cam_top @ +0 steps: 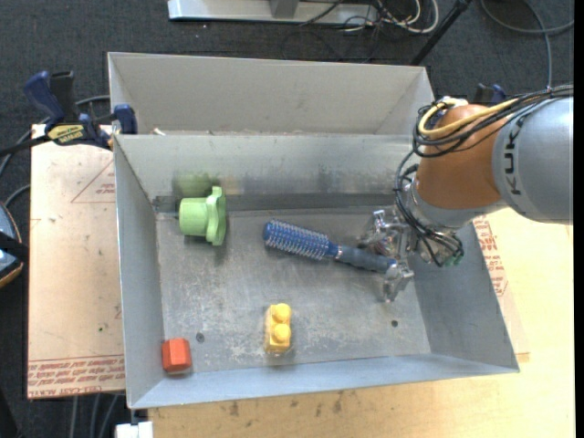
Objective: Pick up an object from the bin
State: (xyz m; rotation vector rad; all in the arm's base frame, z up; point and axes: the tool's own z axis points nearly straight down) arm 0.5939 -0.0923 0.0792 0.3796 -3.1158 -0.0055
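Note:
A blue hairbrush [299, 242] lies across the middle of the bin floor, bristle head to the left and dark handle pointing right. My gripper [387, 255] is low at the right side of the bin, right at the handle's end. Its fingers stand apart, one above the handle tip and one below it [393, 286]. The fingers are open around the handle and have not closed on it.
A light green plastic piece [203, 215] rests near the back left wall. A small yellow toy [279, 327] sits near the front middle, and an orange block [176, 355] lies in the front left corner. The arm with its orange cover leans in from the right.

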